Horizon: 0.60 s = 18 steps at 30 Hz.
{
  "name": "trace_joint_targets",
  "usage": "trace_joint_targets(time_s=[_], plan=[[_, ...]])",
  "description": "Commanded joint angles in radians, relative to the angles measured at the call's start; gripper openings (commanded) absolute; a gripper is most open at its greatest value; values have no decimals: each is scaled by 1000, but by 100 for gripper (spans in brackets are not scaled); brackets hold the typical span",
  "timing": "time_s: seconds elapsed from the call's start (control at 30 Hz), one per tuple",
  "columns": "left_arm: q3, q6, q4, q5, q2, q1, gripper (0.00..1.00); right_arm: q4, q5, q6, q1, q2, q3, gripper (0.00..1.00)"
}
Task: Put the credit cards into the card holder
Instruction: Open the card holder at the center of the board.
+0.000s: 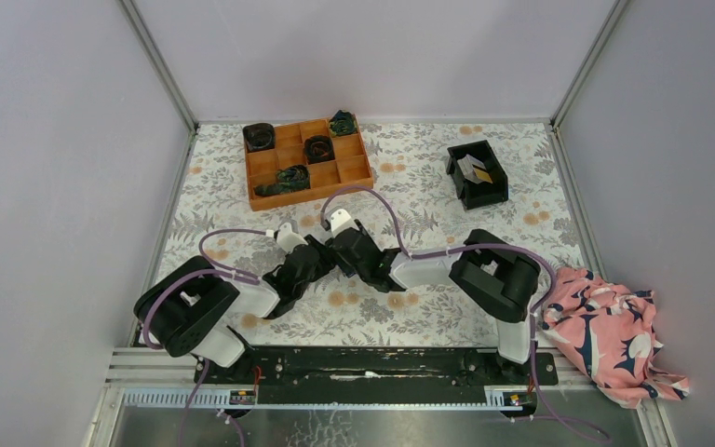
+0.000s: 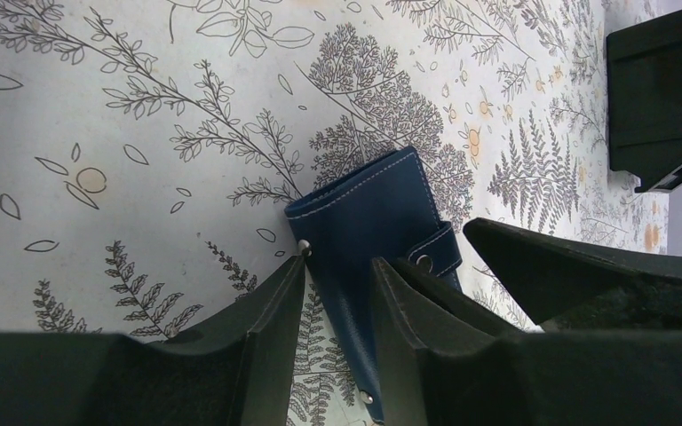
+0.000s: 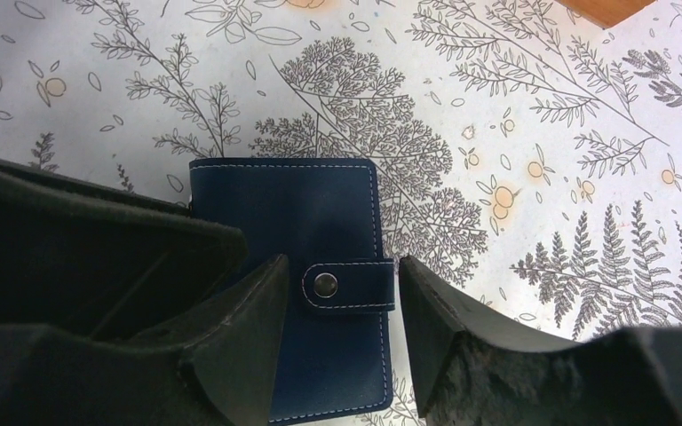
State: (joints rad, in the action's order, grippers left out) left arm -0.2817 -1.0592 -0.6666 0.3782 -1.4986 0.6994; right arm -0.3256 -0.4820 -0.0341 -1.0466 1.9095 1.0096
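Overhead, the card holder is mostly hidden: both wrists meet above it at the middle of the table [image 1: 428, 191], and the fingertips are lost there too. The orange tray [image 1: 265, 197] sits far, left of centre. The credit cards [image 1: 478, 171] show only as grey and yellow slivers inside the black bin [image 1: 473, 149] at far right, too small to count. A pink cloth [image 1: 605, 331] lies near right.

The left arm is folded low, reaching far and rightward. The left gripper [image 2: 342, 262] is down at the surface, its fingers partway apart with the near end of the card holder [image 2: 364, 213] between them. One finger covers part of the leather. Whether it is pinching or only straddling cannot be told.

The right arm mirrors this, reaching far and leftward. The right gripper [image 3: 342, 266] has its jaws spread, one finger on either side of the snap tab [image 3: 346, 286]. Contact at the tips is unclear.

The card holder is closed with the tab snapped, lying flat on the floral surface. In the right wrist view its long axis runs along the fingers' reach and the tab crosses it. In the left wrist view it lies skewed.
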Motion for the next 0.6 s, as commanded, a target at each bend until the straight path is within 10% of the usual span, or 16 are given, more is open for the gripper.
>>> trace_joint_targets(time_s=[0.0, 0.57], plan=[[27, 5, 29, 6, -31, -5, 41, 3, -75, 27, -4, 51, 36, 54], [29, -13, 38, 3, -46, -8, 41, 24, -103, -11, 13, 65, 31, 17]])
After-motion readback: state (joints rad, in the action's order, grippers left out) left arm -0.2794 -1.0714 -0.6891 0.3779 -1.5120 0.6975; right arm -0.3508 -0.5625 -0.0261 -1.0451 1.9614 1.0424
